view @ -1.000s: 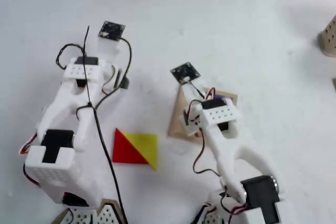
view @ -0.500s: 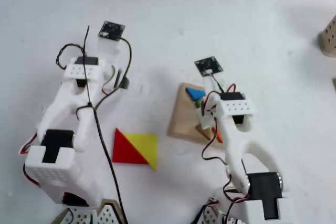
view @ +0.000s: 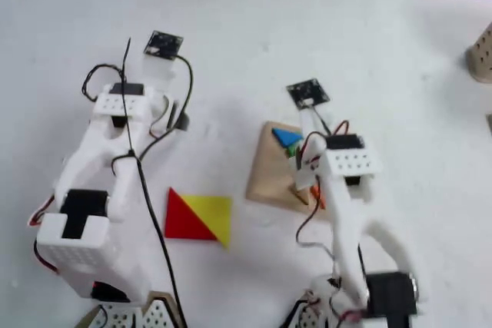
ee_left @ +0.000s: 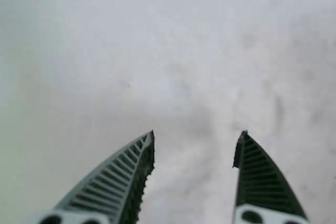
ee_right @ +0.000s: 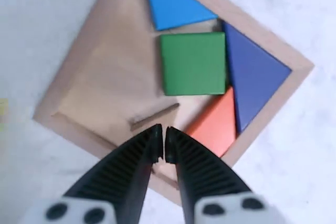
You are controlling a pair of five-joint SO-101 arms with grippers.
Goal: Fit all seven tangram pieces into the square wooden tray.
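— Wooden tray [ee_right: 89, 98]: what sits inside?
— Light blue triangle [ee_right: 170, 3], green square [ee_right: 192, 62], dark blue triangle [ee_right: 252, 77], orange piece [ee_right: 218, 124]. The red piece [view: 183, 217] and yellow piece [view: 215, 213] lie beside it.
— Grippers?
— Right gripper [ee_right: 161, 142] pinched together over the tray's edge; left gripper [ee_left: 194, 142] spread above the table [view: 384, 51].

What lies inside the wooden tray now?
Inside the wooden tray lie a light blue triangle, a green square, a dark blue triangle and an orange piece. The right gripper covers part of one corner.

Right arm [view: 350, 163] overhangs the tray [view: 265, 174]; red triangle [view: 181, 218] and yellow piece [view: 214, 214] lie unobstructed
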